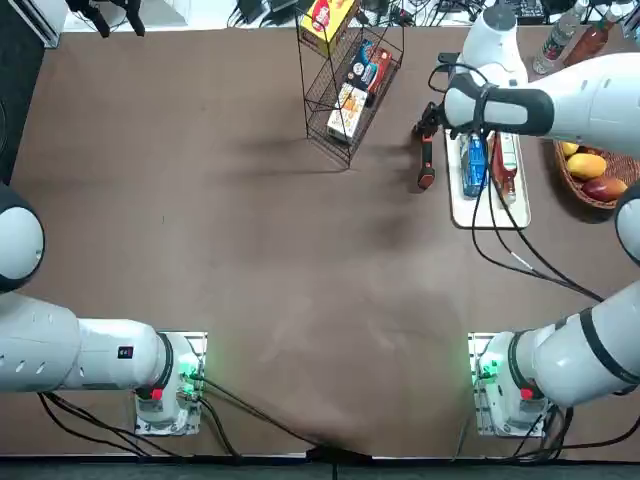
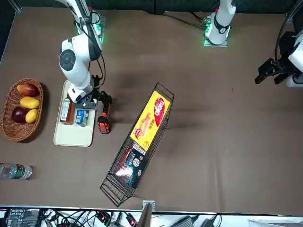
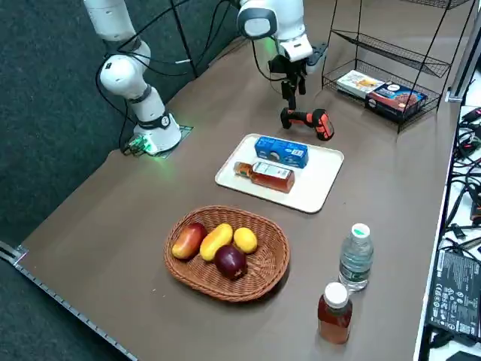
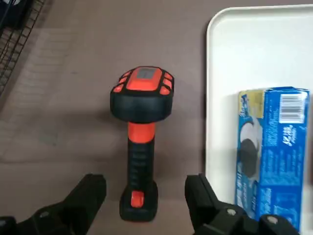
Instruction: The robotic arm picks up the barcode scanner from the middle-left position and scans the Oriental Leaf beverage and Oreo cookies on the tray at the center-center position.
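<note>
Overhead, front and side views share the tray (image 1: 463, 213) (image 2: 73, 137) (image 3: 319, 177).

Between the tool's fingers (image 4: 80, 200): scanner handle (image 4: 141, 169)
Beside the tool: tray (image 4: 222, 112) and cookie pack (image 4: 274, 156) obstruct
Beyond the scanner, away from the tool: bare surface (image 4: 142, 34)

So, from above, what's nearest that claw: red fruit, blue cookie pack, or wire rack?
Nearest the right claw:
1. Blue cookie pack, on the white tray, right of the claw.
2. Black wire rack, on the left.
3. Red fruit, in the wicker basket, far right.
</note>
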Action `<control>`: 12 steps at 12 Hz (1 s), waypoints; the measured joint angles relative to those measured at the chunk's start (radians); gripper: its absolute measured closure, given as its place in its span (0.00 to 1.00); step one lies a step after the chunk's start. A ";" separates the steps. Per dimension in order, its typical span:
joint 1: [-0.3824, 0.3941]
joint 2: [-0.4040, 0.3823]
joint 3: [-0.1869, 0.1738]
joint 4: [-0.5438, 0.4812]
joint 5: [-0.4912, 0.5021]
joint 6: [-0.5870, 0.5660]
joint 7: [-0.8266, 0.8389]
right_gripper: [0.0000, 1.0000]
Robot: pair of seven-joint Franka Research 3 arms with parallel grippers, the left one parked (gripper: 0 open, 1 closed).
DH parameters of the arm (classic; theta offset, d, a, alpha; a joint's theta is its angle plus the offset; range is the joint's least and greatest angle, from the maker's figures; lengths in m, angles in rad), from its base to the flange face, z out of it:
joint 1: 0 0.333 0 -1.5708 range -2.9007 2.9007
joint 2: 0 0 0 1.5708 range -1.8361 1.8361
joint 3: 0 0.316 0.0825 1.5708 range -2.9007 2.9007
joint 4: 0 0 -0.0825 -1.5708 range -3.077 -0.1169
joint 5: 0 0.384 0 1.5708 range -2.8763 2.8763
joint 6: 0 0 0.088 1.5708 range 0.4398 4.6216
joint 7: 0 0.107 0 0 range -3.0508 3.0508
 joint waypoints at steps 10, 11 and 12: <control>0.019 0.134 -0.008 -0.007 0.000 0.189 0.058 0.01; 0.020 0.139 -0.008 -0.006 0.000 0.194 0.070 0.01; 0.020 0.142 -0.008 -0.006 0.000 0.196 0.079 0.01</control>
